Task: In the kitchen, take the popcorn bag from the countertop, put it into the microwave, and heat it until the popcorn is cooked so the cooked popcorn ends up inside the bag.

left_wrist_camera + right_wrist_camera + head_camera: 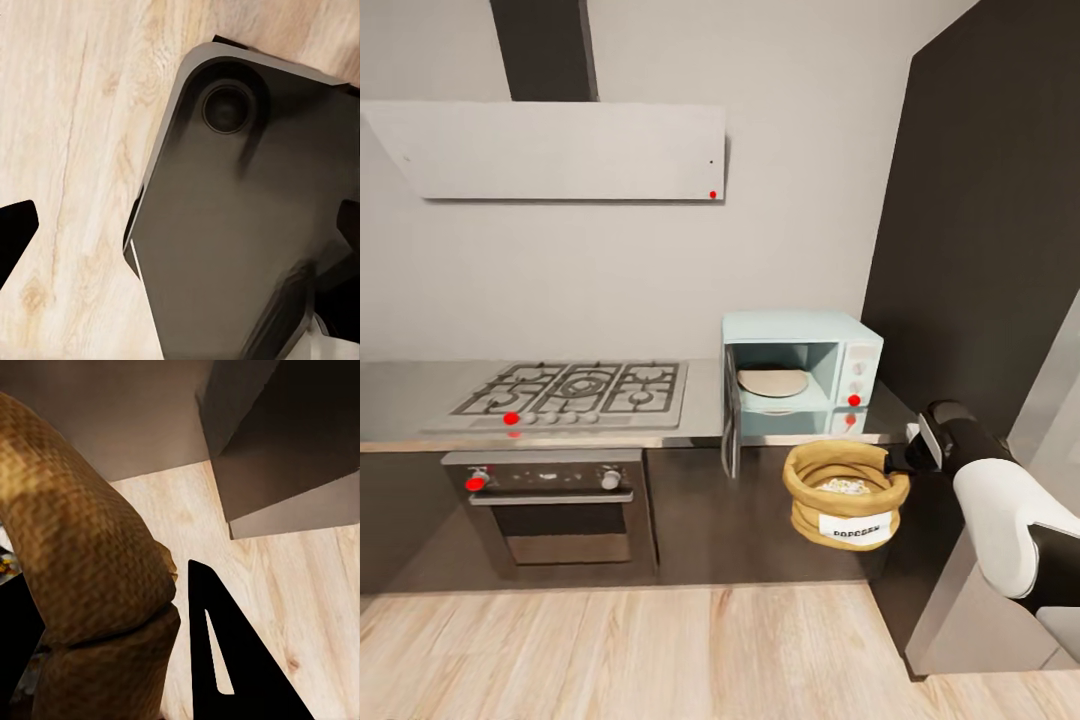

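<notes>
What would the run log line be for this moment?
phase: carrying | right gripper: shut on popcorn bag | bag: in air, before counter | microwave: door open | left gripper: open, empty

Grey countertop (700, 415): microwave (805, 372) and hob (575, 390).

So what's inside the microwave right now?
The microwave has its door open; a round beige turntable plate lies inside. Nothing else visible, though the open door hides the left corner.

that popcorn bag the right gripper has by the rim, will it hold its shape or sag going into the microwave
Probably soft: the popcorn bag is woven cloth, pinched at its rolled rim by the right gripper, so it may sag or tilt. It looks light, holding only a little popcorn. With its open top, tipping could spill kernels.
</notes>
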`<state>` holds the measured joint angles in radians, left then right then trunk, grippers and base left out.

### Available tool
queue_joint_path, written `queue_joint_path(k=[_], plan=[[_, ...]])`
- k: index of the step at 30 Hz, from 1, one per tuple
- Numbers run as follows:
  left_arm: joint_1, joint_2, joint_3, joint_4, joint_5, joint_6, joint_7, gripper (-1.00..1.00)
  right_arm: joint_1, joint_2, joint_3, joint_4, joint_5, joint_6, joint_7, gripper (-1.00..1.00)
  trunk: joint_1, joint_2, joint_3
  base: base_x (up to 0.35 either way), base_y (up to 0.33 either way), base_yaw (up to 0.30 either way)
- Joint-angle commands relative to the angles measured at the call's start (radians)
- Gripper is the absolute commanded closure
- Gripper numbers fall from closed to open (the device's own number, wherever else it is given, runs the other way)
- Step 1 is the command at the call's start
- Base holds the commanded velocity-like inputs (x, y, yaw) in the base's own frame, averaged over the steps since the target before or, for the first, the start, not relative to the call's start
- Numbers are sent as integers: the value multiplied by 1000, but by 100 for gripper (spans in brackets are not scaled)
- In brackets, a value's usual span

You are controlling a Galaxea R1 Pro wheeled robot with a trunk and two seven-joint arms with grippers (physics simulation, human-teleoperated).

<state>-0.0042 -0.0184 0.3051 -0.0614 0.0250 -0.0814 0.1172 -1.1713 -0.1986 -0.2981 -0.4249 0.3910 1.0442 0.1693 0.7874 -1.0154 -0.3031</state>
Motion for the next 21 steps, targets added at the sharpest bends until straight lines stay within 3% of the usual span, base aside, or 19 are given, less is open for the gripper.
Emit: queue_joint_path(k=[1,21], plan=[[0,0,2,0,3,-3,2,-100,-1,-1,-7,-1,9,3,9,100,0,-1,-1,0,0,44],[0,-1,2,0,3,-3,2,-100,-1,-8,-7,-3,8,3,10,100,0,-1,-1,0,0,2]])
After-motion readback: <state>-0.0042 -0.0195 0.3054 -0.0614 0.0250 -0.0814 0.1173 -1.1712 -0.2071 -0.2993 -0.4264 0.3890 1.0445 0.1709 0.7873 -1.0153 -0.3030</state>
